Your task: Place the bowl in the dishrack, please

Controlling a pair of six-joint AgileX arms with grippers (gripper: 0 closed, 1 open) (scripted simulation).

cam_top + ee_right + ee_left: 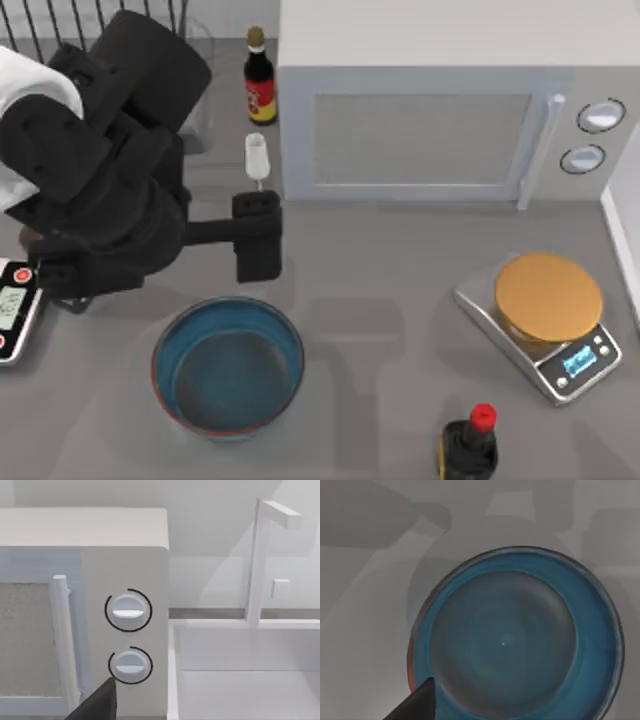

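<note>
From above, the left gripper (258, 240) is hovering just behind the bowl (228, 366) at front left; it should be dropping over the rim; the dishrack (100, 25) is peeking out behind the arm, mostly hidden. At the left wrist, one fingertip (417, 702) is edging over the bowl (515, 635); I cannot tell its spread. The right wrist is facing the microwave (82, 610), parked.

A white microwave (85, 610) with two round dials (128, 611) beside a white sink (245, 670).

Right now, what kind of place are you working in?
Probably a kitchen counter, in a rendered simulation: a white microwave stands at the back, a kitchen scale sits on the right, and a sink with a tap lies beside the microwave.
</note>
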